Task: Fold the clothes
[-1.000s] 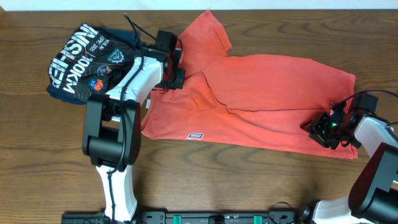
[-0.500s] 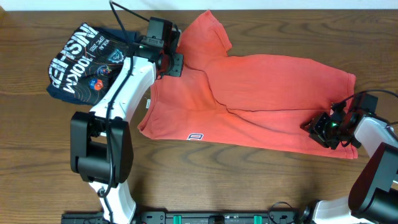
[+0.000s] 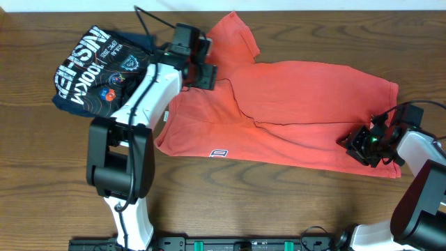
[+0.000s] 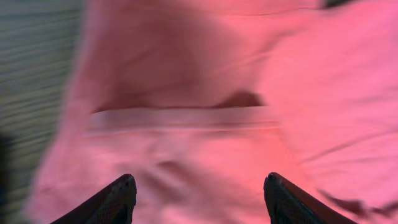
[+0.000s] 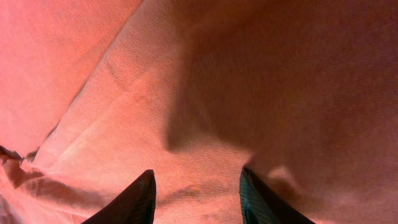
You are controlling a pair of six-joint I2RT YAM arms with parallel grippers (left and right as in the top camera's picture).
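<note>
The clothes, an orange-red T-shirt [image 3: 306, 115], lie spread across the table with one sleeve [image 3: 233, 38] pointing to the far edge and a small white label [image 3: 219, 152] at the near hem. My left gripper [image 3: 209, 72] hovers over the shirt's left shoulder. In the blurred left wrist view the left gripper [image 4: 199, 186] is open, its fingertips [image 4: 123, 190] wide apart above the cloth [image 4: 186, 74] and holding nothing. My right gripper [image 3: 362, 145] sits on the shirt's right end. That gripper [image 5: 198, 186] is open, with flat fabric [image 5: 205, 81] beneath it.
A folded dark navy shirt [image 3: 94, 70] with white lettering lies at the far left, just beside the left arm [image 3: 143, 104]. The brown wooden table [image 3: 279, 202] shows along the near side. The right arm's base [image 3: 421, 188] stands at the right edge.
The left gripper has opened and let go of the shirt's shoulder, drifting slightly right over it. The right gripper and the shirt's right end have not moved.
</note>
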